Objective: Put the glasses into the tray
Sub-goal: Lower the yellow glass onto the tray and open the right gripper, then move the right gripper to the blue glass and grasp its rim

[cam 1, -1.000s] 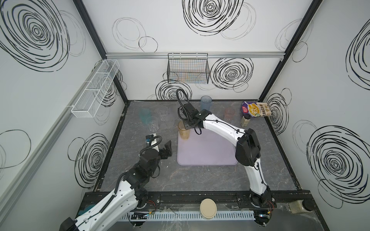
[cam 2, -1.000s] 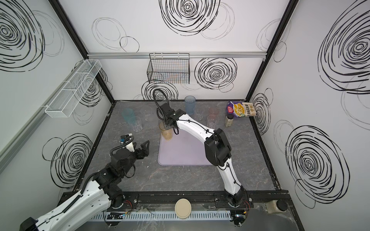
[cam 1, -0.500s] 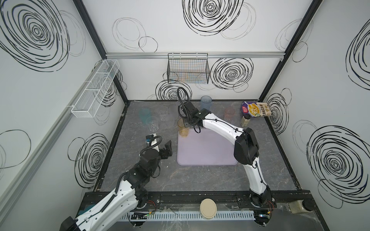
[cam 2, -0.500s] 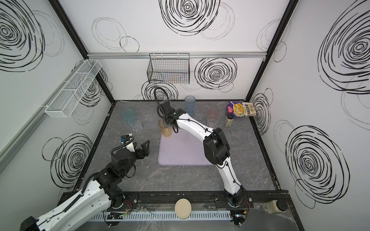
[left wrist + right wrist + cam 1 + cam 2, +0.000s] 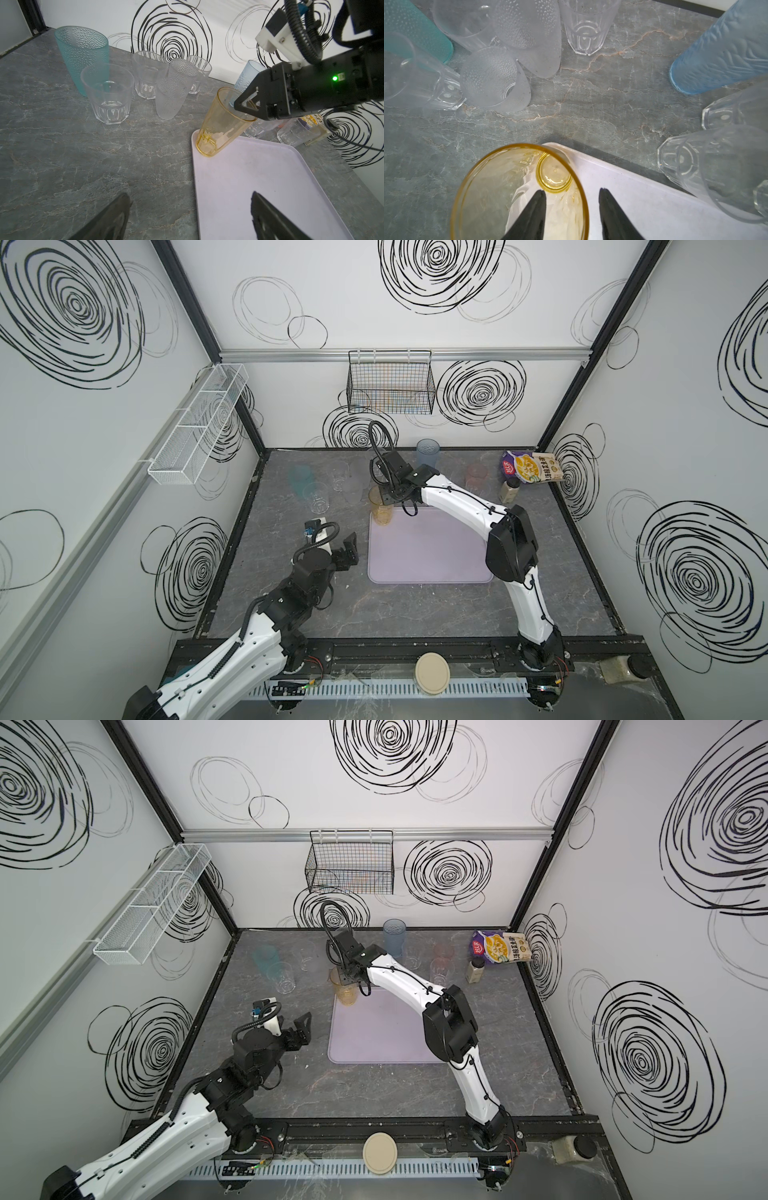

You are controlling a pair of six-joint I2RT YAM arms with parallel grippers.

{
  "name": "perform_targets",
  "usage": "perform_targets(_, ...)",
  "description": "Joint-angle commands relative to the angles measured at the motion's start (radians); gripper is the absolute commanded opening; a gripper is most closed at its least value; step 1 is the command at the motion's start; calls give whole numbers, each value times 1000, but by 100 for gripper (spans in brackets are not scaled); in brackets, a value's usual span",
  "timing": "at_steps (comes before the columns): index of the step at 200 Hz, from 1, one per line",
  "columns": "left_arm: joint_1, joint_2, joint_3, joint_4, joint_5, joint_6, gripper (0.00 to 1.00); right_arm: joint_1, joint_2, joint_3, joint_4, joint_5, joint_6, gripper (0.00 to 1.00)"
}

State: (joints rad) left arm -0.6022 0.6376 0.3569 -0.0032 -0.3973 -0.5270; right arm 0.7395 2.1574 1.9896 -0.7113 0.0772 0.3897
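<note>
Right hand [image 5: 571, 190] astride amber glass [image 5: 500, 187] rim, gap hidden in both top views

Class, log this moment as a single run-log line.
right claw: open, straddling amber tumbler rim | amber tumbler: standing in lilac tray corner | left claw: open, empty, near tray

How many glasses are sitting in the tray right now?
1: the amber glass in the tray's far left corner, right pincer straddling its rim. The right arm hides some tray from above.
</note>
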Motion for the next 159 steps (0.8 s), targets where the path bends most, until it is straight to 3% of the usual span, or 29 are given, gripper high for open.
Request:
perform_targets(1, -7, 13, 84, 14, -39, 77, 94, -14, -124, 20, -39, -36, 9, 49)
perform_targets(41, -14, 111, 195, 83, -3, 175, 94, -125, -316, -172, 96, -173, 46, 52)
perform_targets(86, -41, 360, 383, 212, 121, 248, 94, -378, -544, -605, 603, -289, 118, 56)
perform_targets(117, -38, 573, 547, 217, 207, 294, 95, -504, -452, -514, 557, -272, 149, 56)
perform_targets(159, -24, 798, 751, 143, 255, 368, 97, -526, -221, -276, 426, -293, 91, 55)
